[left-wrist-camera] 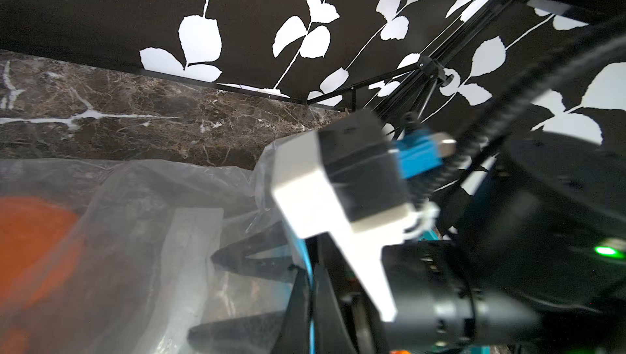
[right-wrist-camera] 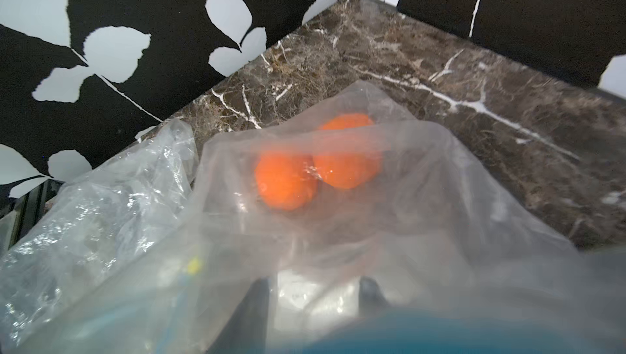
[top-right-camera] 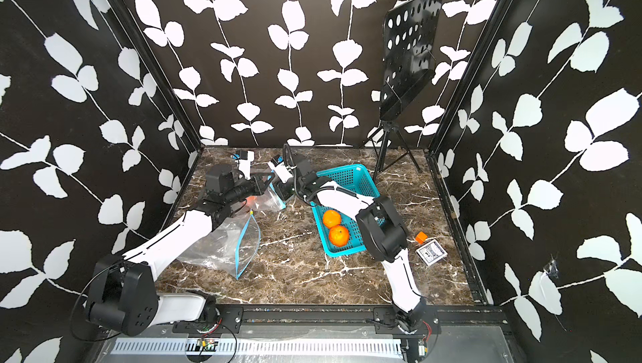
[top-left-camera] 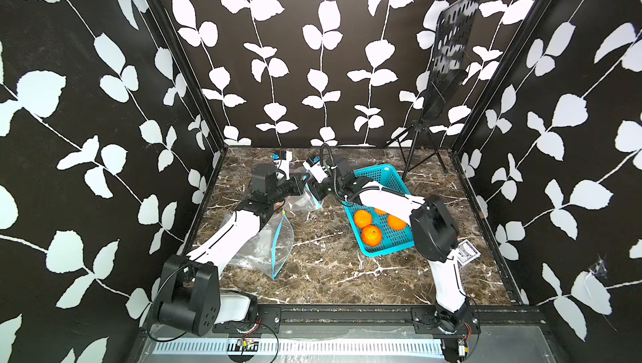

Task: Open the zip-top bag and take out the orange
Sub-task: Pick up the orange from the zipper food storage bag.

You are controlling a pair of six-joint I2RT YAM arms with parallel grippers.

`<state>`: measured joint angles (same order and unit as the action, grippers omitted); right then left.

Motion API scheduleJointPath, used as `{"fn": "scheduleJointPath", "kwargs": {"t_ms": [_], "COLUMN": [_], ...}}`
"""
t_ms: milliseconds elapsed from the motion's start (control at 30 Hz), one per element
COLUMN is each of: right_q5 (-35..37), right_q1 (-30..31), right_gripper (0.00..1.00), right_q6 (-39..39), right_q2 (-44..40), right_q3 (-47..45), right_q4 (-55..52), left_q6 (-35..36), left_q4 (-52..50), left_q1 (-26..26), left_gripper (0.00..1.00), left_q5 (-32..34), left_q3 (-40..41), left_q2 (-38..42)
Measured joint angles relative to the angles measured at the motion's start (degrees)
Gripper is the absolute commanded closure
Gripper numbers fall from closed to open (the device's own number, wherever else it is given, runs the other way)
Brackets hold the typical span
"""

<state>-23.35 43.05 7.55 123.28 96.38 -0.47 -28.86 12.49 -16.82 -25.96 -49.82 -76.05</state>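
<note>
- left gripper (left-wrist-camera: 310, 294) clamps the blue lip of the zip-top bag (top-right-camera: 265, 203), upper centre in both top views, likely to hold its mouth open.
- right gripper (right-wrist-camera: 313, 291), fingers apart, reaches into that mouth; the oranges (right-wrist-camera: 286, 179) lie deeper inside.

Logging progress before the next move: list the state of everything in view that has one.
far bag: holds two oranges; zip state unclear.
near bag: mouth open, looks empty.
basket: upright, holds loose oranges.
left gripper: shut, at the far bag.
right gripper: jaws apart at the far bag.
music stand: upright.
</note>
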Motion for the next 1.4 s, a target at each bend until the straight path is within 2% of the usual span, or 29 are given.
{"fn": "scheduleJointPath", "kwargs": {"t_ms": [67,133,233,367,400,567,700,767,933,1200,1400], "right_q5": [0.0,0.2,0.2,0.5,0.5,0.7,0.7,0.6,0.0,-0.8,-0.7], "right_q1": [0.1,0.3,0.6,0.8,0.8,0.8,0.8,0.8,0.8,0.8,0.8], "right_gripper": [0.56,0.56,0.56,0.55,0.55,0.55,0.55,0.55,0.47,0.46,0.47], "right_q6": [0.8,1.6,2.9,3.4,3.4,3.6,3.6,3.4,2.6,2.1,1.5], "right_q2": [2.4,4.1,5.4,7.3,7.7,8.1,8.1,8.1,8.3,10.7,11.5], "right_q3": [1.2,2.4,3.5,5.9,6.3,6.3,6.3,6.3,6.3,6.3,6.2], "right_q4": [-0.3,-0.5,-0.6,-1.3,-1.5,-2.1,-2.1,-2.1,-2.2,-1.9,-1.8], "left_q6": [-0.2,-0.7,-1.1,-0.4,0.0,1.7,1.8,1.8,2.6,3.6,2.9], "left_q4": [-0.1,-0.2,-0.7,-3.9,-4.8,-6.6,-6.7,-7.3,-7.3,-6.1,-5.4], "left_q1": [0.7,1.7,5.1,11.6,13.0,15.8,16.5,16.6,16.7,17.8,18.6], "left_gripper": [0.74,0.62,0.52,0.51,0.52,0.72,0.71,0.67,0.68,0.98,1.0], "left_q5": [-0.4,-0.7,0.4,5.7,7.6,14.0,15.3,16.3,18.2,17.6,13.2], "left_q3": [0.0,0.2,1.6,1.3,0.8,-2.3,-1.7,-1.4,-2.6,-7.2,-7.3], "left_q2": [0.0,0.2,2.1,3.9,3.5,-5.1,-13.3,-15.1,-18.6,-25.9,-30.5]}}
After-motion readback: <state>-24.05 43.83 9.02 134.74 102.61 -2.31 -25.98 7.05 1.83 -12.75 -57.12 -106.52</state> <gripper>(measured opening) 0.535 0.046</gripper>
